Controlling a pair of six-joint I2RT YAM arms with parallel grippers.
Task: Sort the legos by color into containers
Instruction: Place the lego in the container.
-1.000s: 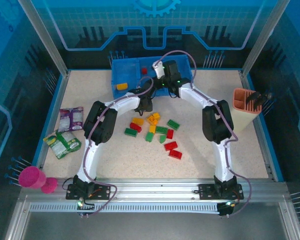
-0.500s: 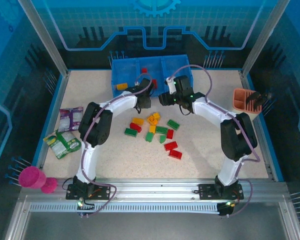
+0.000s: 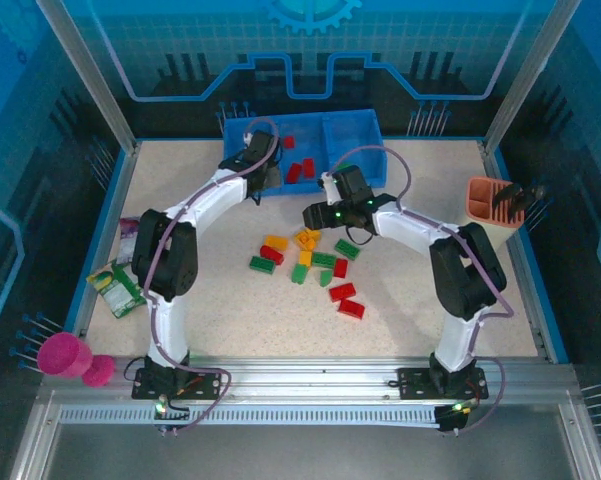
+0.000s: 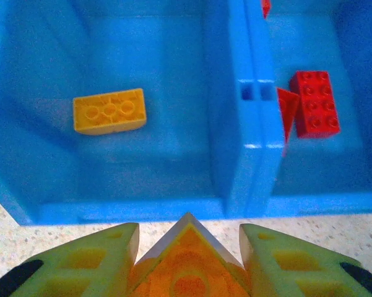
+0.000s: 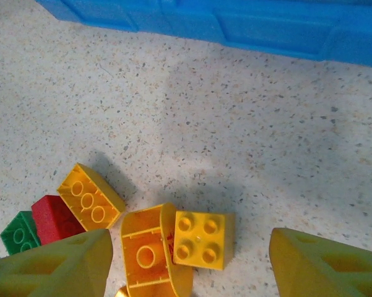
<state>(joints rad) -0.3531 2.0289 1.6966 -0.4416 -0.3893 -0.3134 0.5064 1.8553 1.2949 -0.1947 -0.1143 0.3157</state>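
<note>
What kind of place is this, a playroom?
More likely a robot lab's test booth: a white left robot arm and a white right robot arm bolted to a metal rail, blue see-through walls around the speckled table, and small plastic bricks to sort into a blue plastic tray.

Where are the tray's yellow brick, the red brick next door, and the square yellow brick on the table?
tray's yellow brick (image 4: pixel 109 111): left wrist view, middle of upward face.
red brick (image 4: pixel 314 103): left wrist view, studded top.
square yellow brick (image 5: pixel 202 239): right wrist view, studded top.
</note>
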